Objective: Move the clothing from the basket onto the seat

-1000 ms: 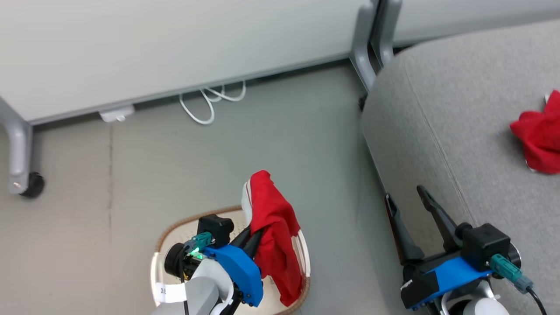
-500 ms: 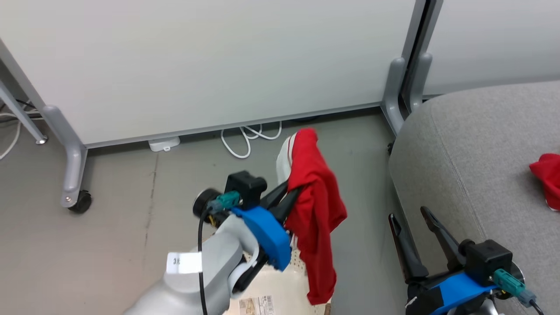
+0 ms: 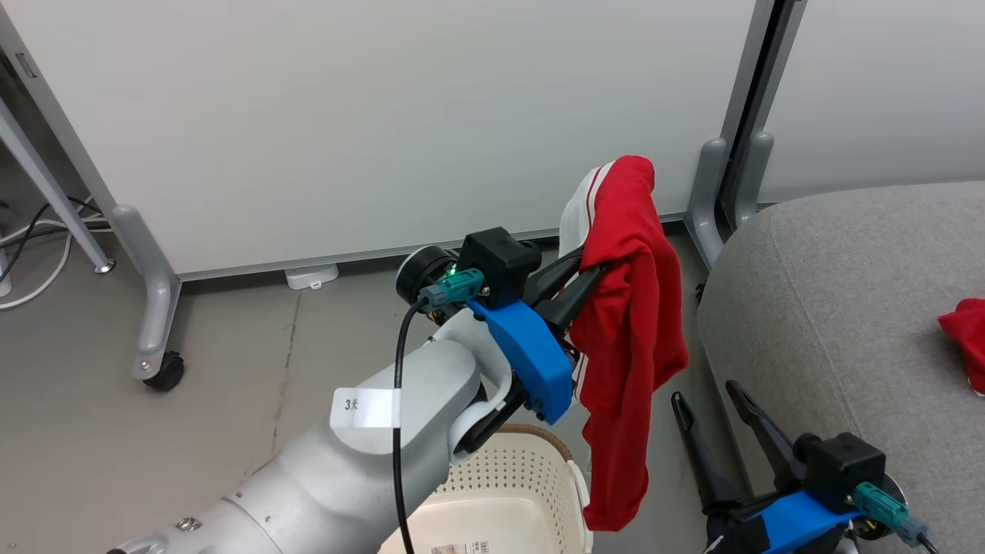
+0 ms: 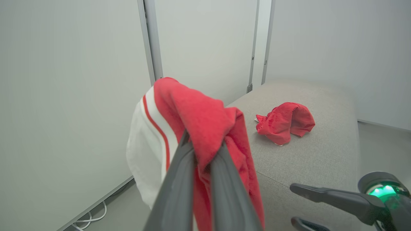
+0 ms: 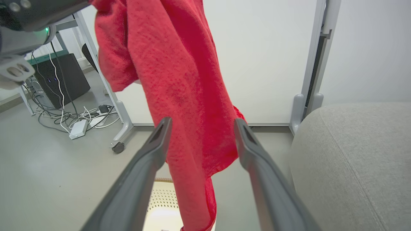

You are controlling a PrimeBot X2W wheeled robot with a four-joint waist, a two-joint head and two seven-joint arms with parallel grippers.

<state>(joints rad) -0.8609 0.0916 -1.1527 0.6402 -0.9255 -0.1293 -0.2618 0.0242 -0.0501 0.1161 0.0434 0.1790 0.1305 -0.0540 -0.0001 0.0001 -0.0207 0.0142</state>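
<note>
Red cloth is bunching between the two fingers of my left gripper (image 4: 203,146), which are pressing together on one fold near the top of the striped garment (image 3: 631,308). The white panel is flopping over the far side of my fingertips and the long red tail is hanging loose below them. That narrow pinch is what is worrying me: a quick swing could be tugging the fold free, and the garment would be dropping to the floor. Just under the tail, the basket (image 3: 531,477) rim is waiting to catch the hem. Beside it my right gripper (image 3: 704,391) is idling with its fingers spread and nothing between them, another possible snag. Beyond my fingertips the seat (image 3: 831,292) is carrying the plain garment (image 4: 285,123). If I am releasing short of it, the tail may be sliding off the rounded edge.
</note>
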